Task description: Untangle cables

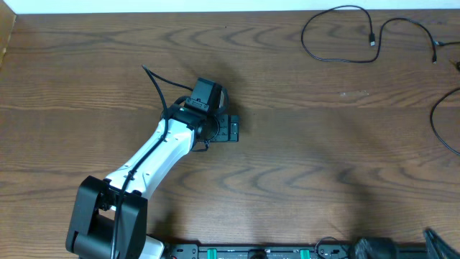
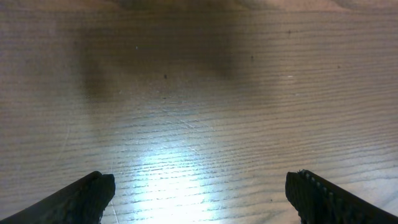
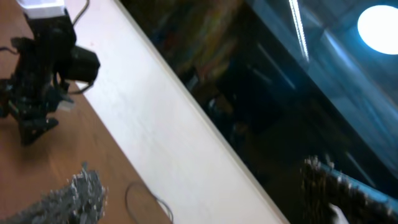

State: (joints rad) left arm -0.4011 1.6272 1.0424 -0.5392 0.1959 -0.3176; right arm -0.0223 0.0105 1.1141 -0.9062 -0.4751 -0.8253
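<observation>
Two black cables lie in the upper right of the overhead frame: one loose loop (image 1: 303,34) near the top edge and one arc (image 1: 434,119) running off the right edge. They look apart, not crossed. No white cord is visible.

The left gripper (image 2: 200,180) hangs over bare table (image 1: 287,180) left of centre, jaws spread wide, holding nothing. The right gripper (image 3: 199,171), tilted upward in its own view, likewise gapes empty.

Judgement: approach phase. Both cables are well apart from the left arm, so the right looks the nearer reach. Come down on a straight run of the loop, not the plug, and pinch low against the wood.
</observation>
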